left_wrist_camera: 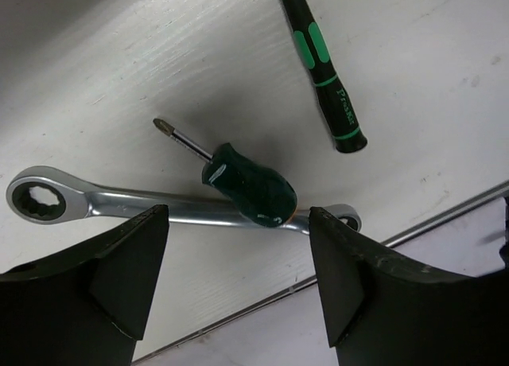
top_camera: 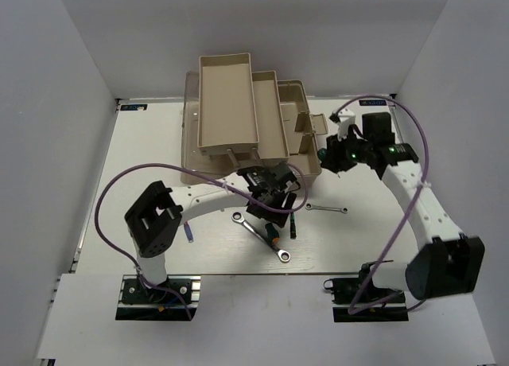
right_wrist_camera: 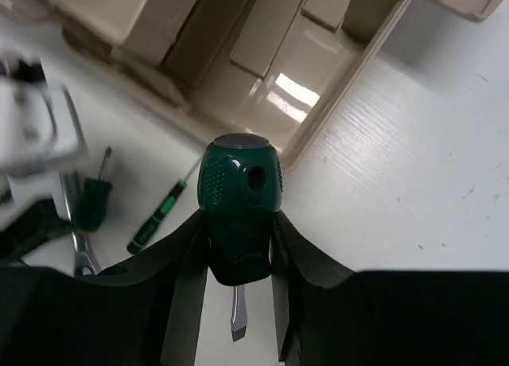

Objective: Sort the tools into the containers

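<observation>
My right gripper (right_wrist_camera: 238, 231) is shut on a stubby green flat-blade screwdriver (right_wrist_camera: 238, 195) and holds it above the table beside the beige fold-out toolbox (right_wrist_camera: 270, 52); in the top view this gripper (top_camera: 331, 156) is at the toolbox's right end (top_camera: 306, 135). My left gripper (left_wrist_camera: 237, 251) is open and empty, hovering over a second stubby green screwdriver (left_wrist_camera: 248, 184) that lies across the long silver wrench (left_wrist_camera: 119, 204). A slim green-and-black screwdriver (left_wrist_camera: 322, 68) lies beyond them. In the top view my left gripper (top_camera: 270, 199) is above the long wrench (top_camera: 261, 237).
The short silver wrench (top_camera: 326, 209) lies on the table between the arms. A thin blue-and-red screwdriver (top_camera: 189, 232) lies by the left arm. The upper beige trays (top_camera: 227, 103) stand folded out over the toolbox. The table's front edge (left_wrist_camera: 413, 231) runs just in front of the long wrench.
</observation>
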Action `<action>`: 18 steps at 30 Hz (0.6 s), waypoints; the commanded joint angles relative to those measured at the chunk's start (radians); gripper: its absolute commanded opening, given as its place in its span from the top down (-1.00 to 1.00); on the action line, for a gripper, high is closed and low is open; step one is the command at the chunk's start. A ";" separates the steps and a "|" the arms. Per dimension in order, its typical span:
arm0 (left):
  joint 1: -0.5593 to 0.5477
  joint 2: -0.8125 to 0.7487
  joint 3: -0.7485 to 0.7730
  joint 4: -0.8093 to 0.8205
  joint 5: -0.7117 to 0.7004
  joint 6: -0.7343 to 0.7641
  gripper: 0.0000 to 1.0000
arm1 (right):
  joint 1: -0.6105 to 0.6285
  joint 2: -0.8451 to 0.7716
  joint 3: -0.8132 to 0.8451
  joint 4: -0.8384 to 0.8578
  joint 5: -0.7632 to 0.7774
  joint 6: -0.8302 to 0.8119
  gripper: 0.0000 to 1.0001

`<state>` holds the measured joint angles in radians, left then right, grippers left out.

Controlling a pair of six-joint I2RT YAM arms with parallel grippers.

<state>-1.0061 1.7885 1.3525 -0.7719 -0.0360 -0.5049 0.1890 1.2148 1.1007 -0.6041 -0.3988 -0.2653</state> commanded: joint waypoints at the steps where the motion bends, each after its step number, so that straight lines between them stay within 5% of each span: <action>1: -0.014 0.044 0.057 -0.032 -0.034 -0.030 -0.63 | 0.003 0.145 0.120 0.050 -0.035 0.146 1.00; 7: -0.032 0.092 0.067 -0.058 -0.045 -0.060 -0.52 | 0.046 0.447 0.339 0.099 -0.060 0.193 1.00; 11: -0.032 0.101 0.057 -0.076 -0.045 -0.095 -0.50 | 0.063 0.575 0.462 0.061 -0.074 0.205 -0.18; 18: -0.051 0.143 0.068 -0.087 -0.021 -0.106 -0.41 | 0.052 0.542 0.427 0.081 -0.089 0.198 -0.33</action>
<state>-1.0431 1.9129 1.3998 -0.8478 -0.0677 -0.5941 0.2485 1.8172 1.5280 -0.5480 -0.4603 -0.0772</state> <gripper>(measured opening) 0.713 0.662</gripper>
